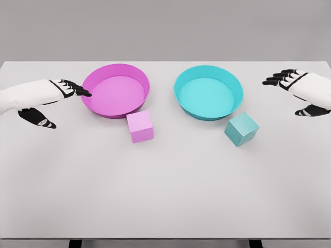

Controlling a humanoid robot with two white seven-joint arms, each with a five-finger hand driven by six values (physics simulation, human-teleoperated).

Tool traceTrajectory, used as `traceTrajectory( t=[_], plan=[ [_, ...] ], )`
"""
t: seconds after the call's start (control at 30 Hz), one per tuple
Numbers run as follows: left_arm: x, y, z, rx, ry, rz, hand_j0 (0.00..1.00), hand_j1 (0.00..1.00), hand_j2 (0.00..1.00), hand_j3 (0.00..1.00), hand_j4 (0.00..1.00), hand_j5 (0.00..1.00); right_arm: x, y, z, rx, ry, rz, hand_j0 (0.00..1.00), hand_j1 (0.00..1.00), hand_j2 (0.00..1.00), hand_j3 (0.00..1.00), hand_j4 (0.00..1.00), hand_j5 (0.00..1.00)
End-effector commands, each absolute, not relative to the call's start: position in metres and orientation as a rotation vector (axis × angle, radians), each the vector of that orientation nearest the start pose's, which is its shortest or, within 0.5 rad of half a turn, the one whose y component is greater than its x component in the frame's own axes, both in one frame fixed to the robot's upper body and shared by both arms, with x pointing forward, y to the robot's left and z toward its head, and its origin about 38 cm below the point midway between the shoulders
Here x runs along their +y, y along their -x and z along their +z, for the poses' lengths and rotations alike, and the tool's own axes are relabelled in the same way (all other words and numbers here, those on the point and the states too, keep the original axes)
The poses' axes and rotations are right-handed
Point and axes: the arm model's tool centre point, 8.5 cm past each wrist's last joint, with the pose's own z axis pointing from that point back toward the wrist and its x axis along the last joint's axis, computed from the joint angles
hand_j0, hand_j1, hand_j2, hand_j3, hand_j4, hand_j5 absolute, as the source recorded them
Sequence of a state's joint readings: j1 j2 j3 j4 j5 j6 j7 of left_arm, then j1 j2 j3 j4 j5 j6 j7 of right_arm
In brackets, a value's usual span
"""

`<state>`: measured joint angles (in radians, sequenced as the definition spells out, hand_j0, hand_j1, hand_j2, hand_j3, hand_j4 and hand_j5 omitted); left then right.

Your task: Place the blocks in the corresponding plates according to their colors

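On the smooth white table (pixel 165 196), a pink cube (pixel 140 126) sits just near the round pink plate (pixel 115 93), a teal cube (pixel 241 129) near the teal plate (pixel 208 92), and both the left hand (pixel 46 101) and the right hand (pixel 302 90) are open, holding nothing.

A white table (pixel 165 196) stands before a plain grey wall (pixel 165 28).

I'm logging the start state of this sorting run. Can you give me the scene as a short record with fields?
surface: white table
plates: round magenta plate on the left, round teal plate on the right, both empty
pink cube: on the table, just in front of the magenta plate
teal cube: on the table, in front of the teal plate, turned at an angle
left hand: open, beside the magenta plate
right hand: open, right of the teal plate
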<state>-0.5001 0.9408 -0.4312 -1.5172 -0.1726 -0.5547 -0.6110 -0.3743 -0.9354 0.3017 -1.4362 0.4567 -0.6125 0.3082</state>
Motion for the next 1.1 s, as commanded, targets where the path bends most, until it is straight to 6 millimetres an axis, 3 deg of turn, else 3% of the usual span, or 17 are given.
traceTrajectory(
  t=[0.0,0.1,0.27,0.33,0.47,0.63,0.73,0.8,1.07],
  plan=[
    [0.355,-0.409,0.243,-1.425,-0.341,-1.907,1.0,1.0,1.0,1.0,1.0,1.0,-0.395,-0.405,0.23,-1.474,0.667,1.856,1.0,1.0,1.0,1.0,1.0,1.0],
    [0.35,-0.413,0.242,-1.381,-0.416,-1.989,1.0,1.0,1.0,1.0,1.0,1.0,-0.402,-0.4,0.222,-1.435,0.655,1.855,1.0,1.0,1.0,1.0,1.0,1.0],
    [0.288,-0.424,0.222,-1.422,-0.354,-2.118,1.0,1.0,1.0,1.0,1.0,1.0,-0.403,-0.403,0.233,-1.401,0.667,1.919,1.0,1.0,1.0,1.0,1.0,1.0],
    [0.276,-0.426,0.22,-1.461,-0.335,-2.104,1.0,1.0,1.0,1.0,1.0,1.0,-0.392,-0.411,0.244,-1.369,0.662,2.013,1.0,1.0,1.0,1.0,1.0,1.0],
    [0.268,-0.431,0.228,-1.498,-0.343,-2.1,1.0,1.0,1.0,1.0,1.0,1.0,-0.397,-0.414,0.265,-1.304,0.671,2.115,1.0,1.0,1.0,1.0,1.0,1.0],
    [0.231,-0.433,0.219,-1.506,-0.333,-2.192,1.0,1.0,1.0,1.0,1.0,1.0,-0.378,-0.427,0.289,-1.296,0.705,2.231,1.0,1.0,1.0,1.0,1.0,1.0],
    [0.211,-0.434,0.214,-1.489,-0.34,-2.262,1.0,1.0,1.0,1.0,1.0,1.0,-0.356,-0.434,0.282,-1.254,0.645,2.332,1.0,1.0,1.0,1.0,1.0,1.0],
    [0.209,-0.435,0.217,-1.493,-0.346,-2.269,1.0,1.0,1.0,1.0,1.0,1.0,-0.341,-0.437,0.274,-1.228,0.601,2.393,1.0,1.0,1.0,1.0,1.0,1.0],
    [0.191,-0.434,0.21,-1.48,-0.357,-2.324,1.0,1.0,1.0,1.0,1.0,1.0,-0.33,-0.432,0.267,-1.239,0.555,2.428,1.0,1.0,1.0,1.0,1.0,1.0]
  ],
)
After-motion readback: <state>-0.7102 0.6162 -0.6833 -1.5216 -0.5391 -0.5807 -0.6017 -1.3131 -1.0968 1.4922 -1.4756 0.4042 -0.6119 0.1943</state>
